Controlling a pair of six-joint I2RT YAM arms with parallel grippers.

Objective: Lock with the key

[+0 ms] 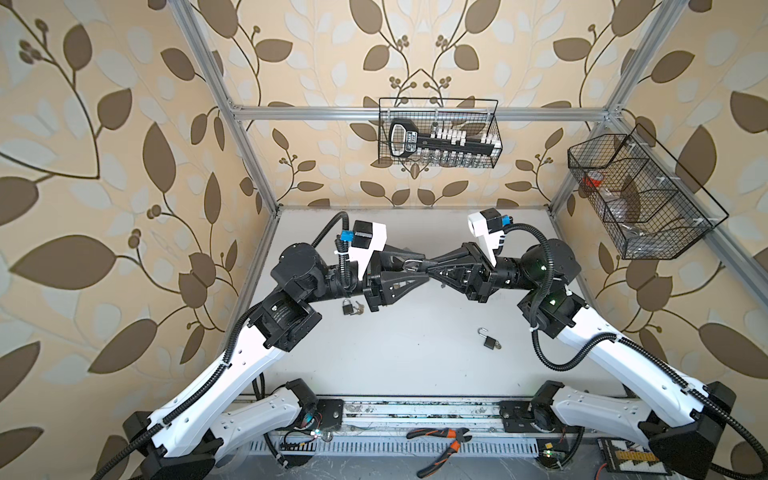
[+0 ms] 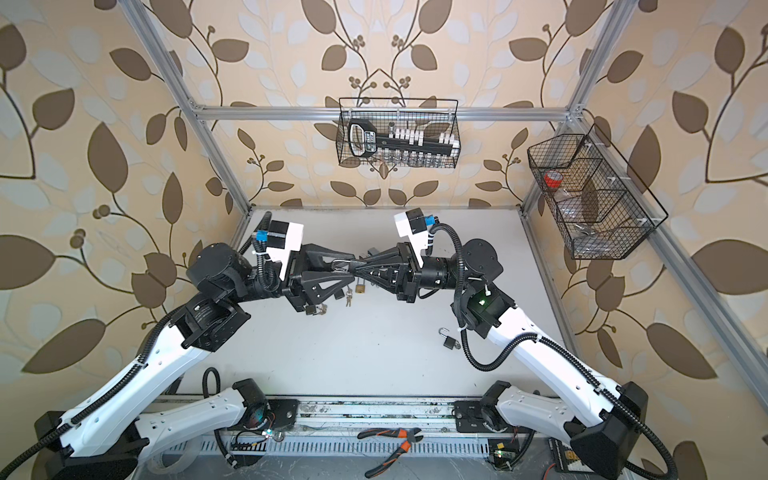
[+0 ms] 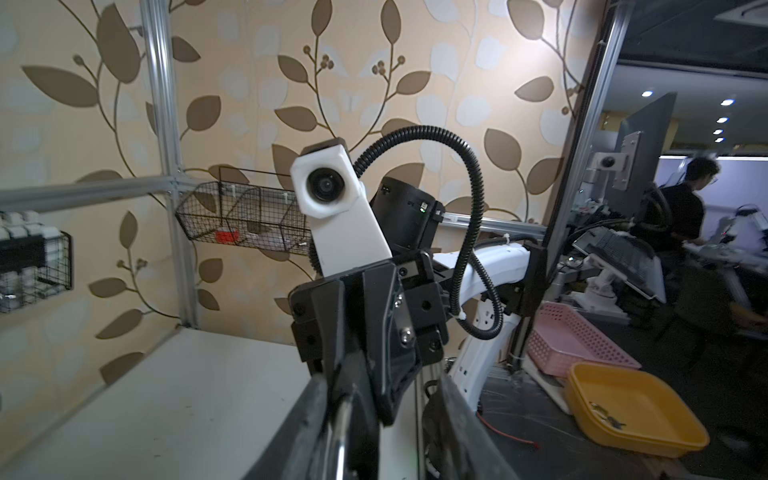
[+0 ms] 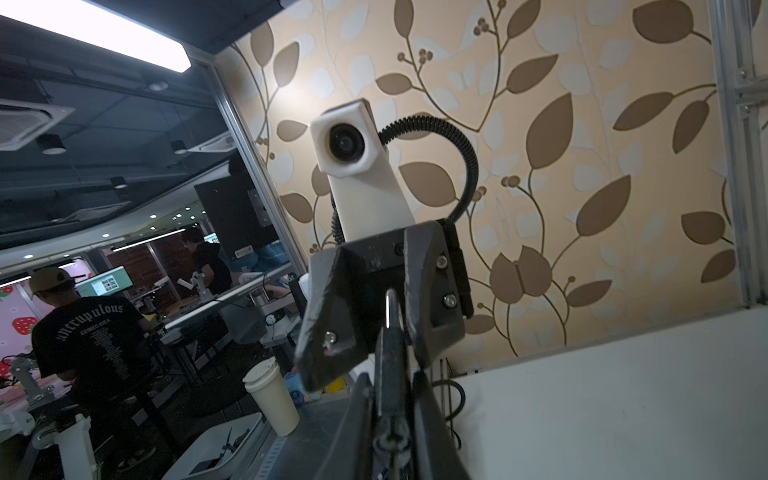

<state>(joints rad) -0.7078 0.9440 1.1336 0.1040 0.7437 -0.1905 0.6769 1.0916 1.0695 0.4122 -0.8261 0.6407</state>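
Note:
Both grippers meet above the middle of the table. My right gripper (image 1: 428,267) (image 4: 390,399) is shut on a dark padlock (image 4: 388,365), whose silver shackle (image 1: 411,264) (image 2: 340,264) points at the left arm. My left gripper (image 1: 409,269) (image 3: 382,432) is open. Its two fingers stand apart on either side of the shackle (image 3: 343,424), which lies close to one finger (image 3: 307,419). A key in the held padlock is hidden from me. Small keys (image 1: 358,309) lie by a closed padlock (image 1: 347,307) on the table under the left arm.
An open padlock (image 1: 490,341) lies on the table near the right arm. A brass padlock (image 2: 360,286) and keys (image 2: 348,297) show below the grippers. Wire baskets hang on the back wall (image 1: 440,133) and the right wall (image 1: 640,195). Pliers (image 1: 444,440) lie beyond the front rail.

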